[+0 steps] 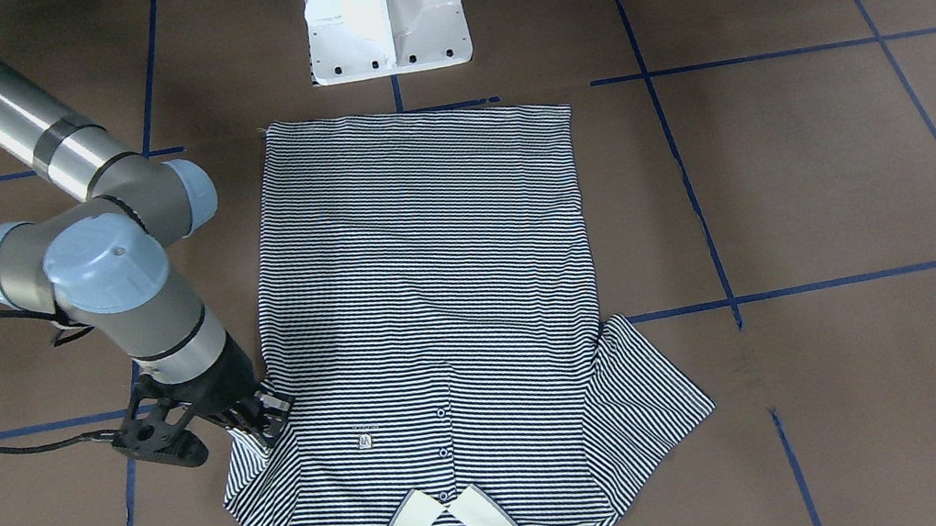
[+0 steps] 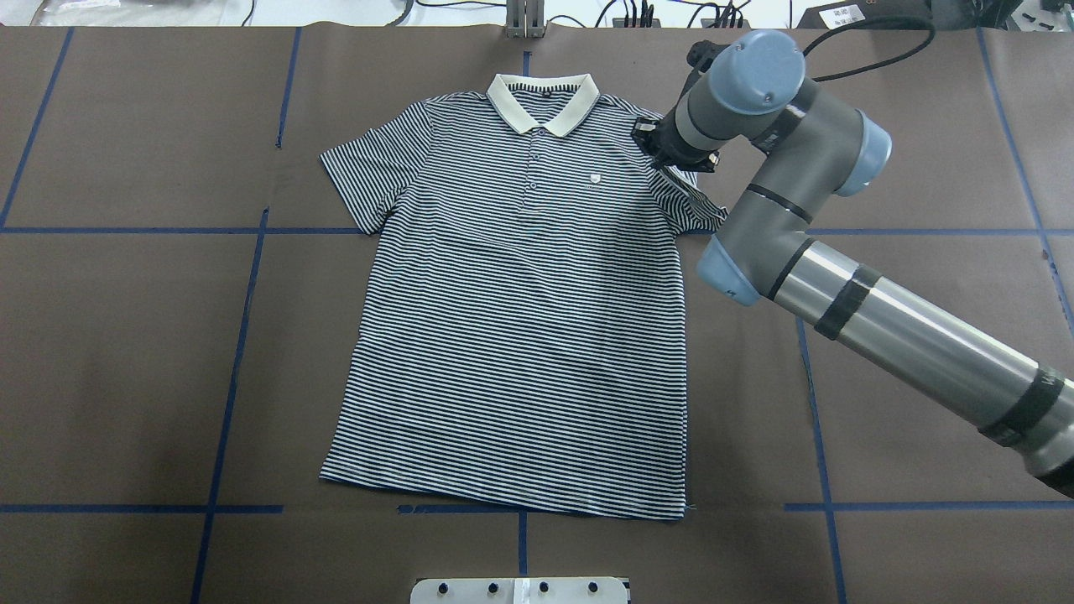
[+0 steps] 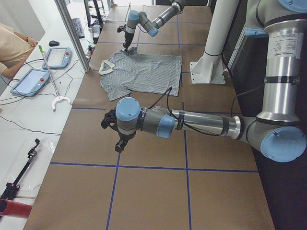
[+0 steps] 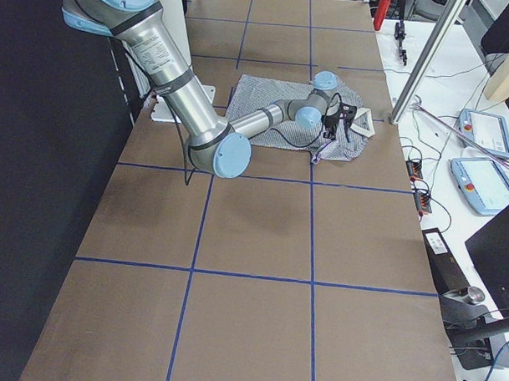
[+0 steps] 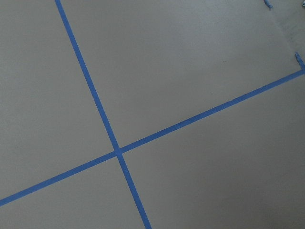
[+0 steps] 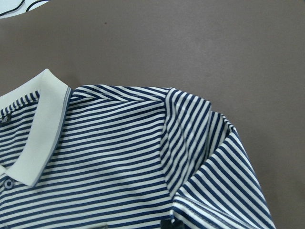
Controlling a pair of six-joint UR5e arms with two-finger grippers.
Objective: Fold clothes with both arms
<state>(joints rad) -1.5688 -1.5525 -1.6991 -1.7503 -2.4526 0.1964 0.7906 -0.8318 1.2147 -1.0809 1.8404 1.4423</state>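
Though largely flat, striped polo shirt [image 2: 512, 319].

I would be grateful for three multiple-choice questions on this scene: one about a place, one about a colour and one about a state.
1. Where on the polo shirt is the right gripper?
A. At the bottom hem
B. At the sleeve on the robot's right
C. At the button placket

2. What colour is the collar?
A. Cream
B. Red
C. Black

3. How does the polo shirt lie?
A. Folded in half
B. Spread flat, buttons up
C. Crumpled in a heap

Answers:
1. B: the front-facing view shows the gripper down on that sleeve, near the shoulder.
2. A: the collar is plain cream against the navy-and-white stripes.
3. B: the overhead view shows the body spread flat and unfolded, with the buttons in sight.
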